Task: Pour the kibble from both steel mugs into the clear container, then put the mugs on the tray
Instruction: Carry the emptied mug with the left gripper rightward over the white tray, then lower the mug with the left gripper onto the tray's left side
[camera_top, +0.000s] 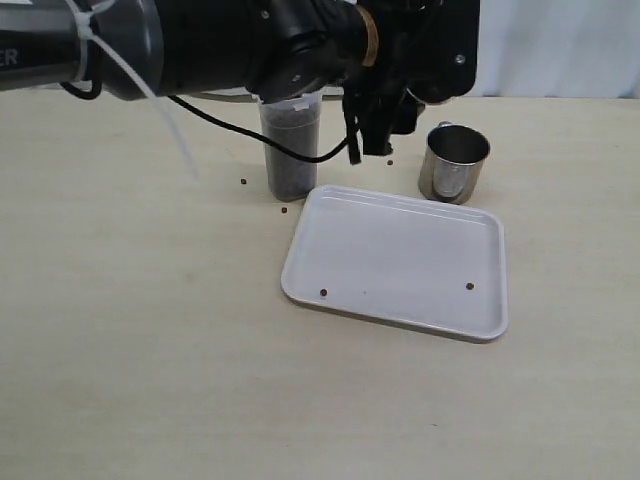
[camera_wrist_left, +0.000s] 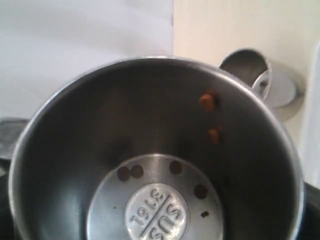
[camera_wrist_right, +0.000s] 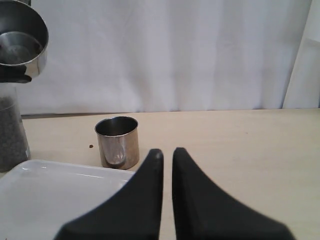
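Shiny cylindrical steel mug (camera_wrist_right: 21, 42) hangs above translucent container (camera_top: 290, 178).

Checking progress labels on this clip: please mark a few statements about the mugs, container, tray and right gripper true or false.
1. The clear container holds kibble. True.
2. The tipped mug is full. False: only a few pellets remain inside.
3. The standing mug is on the tray. False: it stands off the tray, on the table.
4. The right gripper is shut and empty. True.
5. Two loose pellets lie on the tray. True.
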